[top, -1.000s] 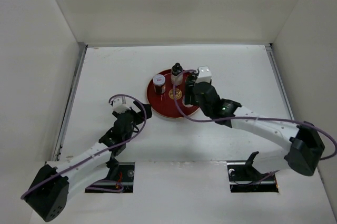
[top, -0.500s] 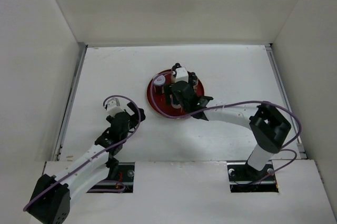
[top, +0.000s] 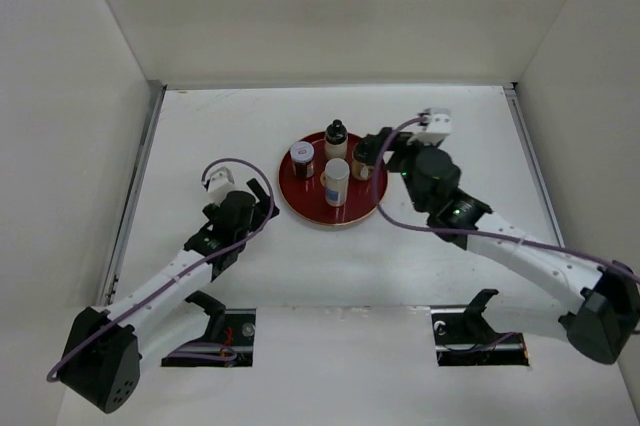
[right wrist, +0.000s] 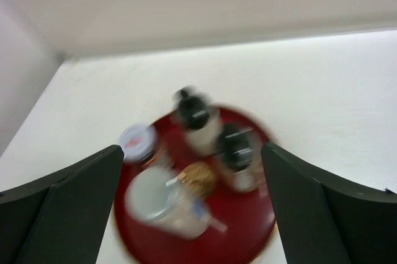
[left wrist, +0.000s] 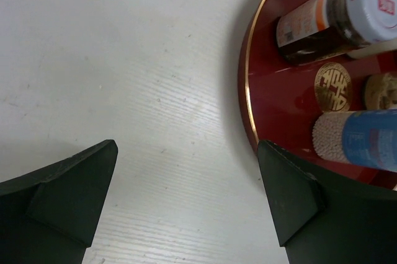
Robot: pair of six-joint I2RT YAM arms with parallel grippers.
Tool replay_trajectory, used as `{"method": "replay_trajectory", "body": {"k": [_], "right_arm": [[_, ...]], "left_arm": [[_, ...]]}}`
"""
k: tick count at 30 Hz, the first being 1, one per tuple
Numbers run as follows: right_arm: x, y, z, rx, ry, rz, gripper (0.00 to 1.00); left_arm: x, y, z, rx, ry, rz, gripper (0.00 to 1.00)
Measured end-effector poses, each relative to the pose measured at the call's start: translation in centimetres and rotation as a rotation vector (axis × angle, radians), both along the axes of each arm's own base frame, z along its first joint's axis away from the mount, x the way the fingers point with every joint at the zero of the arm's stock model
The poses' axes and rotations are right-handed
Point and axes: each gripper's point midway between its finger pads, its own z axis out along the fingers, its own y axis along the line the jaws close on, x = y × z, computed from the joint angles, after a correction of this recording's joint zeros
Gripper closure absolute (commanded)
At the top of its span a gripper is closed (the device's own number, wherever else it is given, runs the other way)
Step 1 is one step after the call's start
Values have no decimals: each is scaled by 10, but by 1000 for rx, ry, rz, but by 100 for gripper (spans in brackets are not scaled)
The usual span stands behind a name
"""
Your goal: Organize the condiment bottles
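On the round red tray (top: 300,208) stand the condiment bottles: a dark jar with a pale lid (top: 302,158), a pale black-capped bottle (top: 336,139), a white cylinder (top: 336,182) and a brown dark-lidded jar (top: 364,159). My right gripper (top: 388,149) hangs open just right of the brown jar, holding nothing. Its wrist view is blurred and shows the tray (right wrist: 248,239) with the bottles between the spread fingers (right wrist: 74,196). My left gripper (top: 262,201) is open over bare table left of the tray. Its wrist view shows the tray rim (left wrist: 248,90), the pale-lidded jar (left wrist: 335,13) and the white cylinder (left wrist: 356,143).
White walls enclose the table on the left, back and right. A metal strip (top: 140,176) runs along the left edge. A gold emblem (left wrist: 333,83) marks the tray's middle. Both arm bases sit at the near edge.
My right gripper opened and drew back from over the tray's middle to its right side. The white cylinder now stands free on the tray. The left arm shifted only slightly.
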Motion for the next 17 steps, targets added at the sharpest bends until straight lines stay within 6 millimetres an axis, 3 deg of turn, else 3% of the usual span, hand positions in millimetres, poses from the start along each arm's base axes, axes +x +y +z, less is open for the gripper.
{"method": "replay_trajectory", "body": {"k": [3, 5, 7, 9, 12, 17], "right_arm": [[20, -79, -6, 72, -28, -218, 0], [29, -127, -31, 95, -3, -362, 0], [30, -156, -60, 105, 39, -448, 0], [26, -172, -88, 119, 79, -497, 0], [18, -178, -117, 152, 117, -520, 0], [14, -178, -127, 215, 111, -526, 0]], "left_arm": [[5, -2, 12, 3, -16, -4, 0], [8, -1, 19, 10, -26, -4, 0], [12, 0, 28, 22, -39, 1, 0], [15, 1, 37, 32, -53, 8, 0], [20, 2, 50, 44, -76, 18, 0], [23, 7, 61, 70, -88, 39, 0]]}}
